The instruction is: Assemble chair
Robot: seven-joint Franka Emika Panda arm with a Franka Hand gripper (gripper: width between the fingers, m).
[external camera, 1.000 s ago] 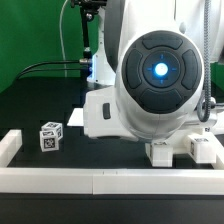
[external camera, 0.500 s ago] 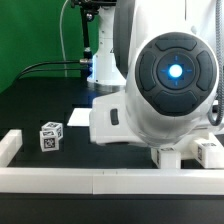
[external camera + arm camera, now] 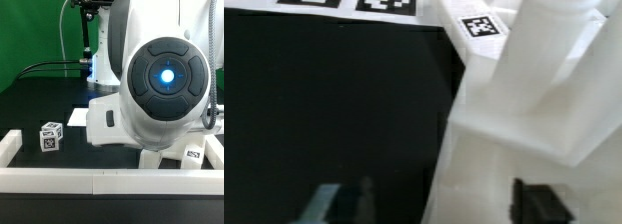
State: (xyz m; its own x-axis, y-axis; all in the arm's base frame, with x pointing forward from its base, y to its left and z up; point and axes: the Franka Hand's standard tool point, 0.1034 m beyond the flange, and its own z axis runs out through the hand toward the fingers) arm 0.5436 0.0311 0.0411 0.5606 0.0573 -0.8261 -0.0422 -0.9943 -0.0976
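Note:
White chair pieces [image 3: 535, 95] lie below the wrist camera, one with a square tag [image 3: 484, 27]. My gripper [image 3: 441, 204] hangs over the edge of a flat white piece. Its dark fingers [image 3: 541, 198] stand wide apart: one over the white piece, the other over the black table, so it is open and grips nothing. In the exterior view the arm's body hides most of the chair pieces. Only a tagged white piece [image 3: 194, 155] and a white stub [image 3: 150, 158] show under it. Two small tagged cubes stand together at the exterior view's left.
Low white border rails [image 3: 100, 181] run along the front and left [image 3: 10, 146] of the black table. The marker board [image 3: 78, 115] lies behind the cubes, its tags [image 3: 384, 4] showing in the wrist view. A white stand with cables [image 3: 97, 50] rises at the back.
The arm's body has swung a little toward the exterior view's right and lower, covering more of the chair pieces. A tagged piece now shows at the lower right.

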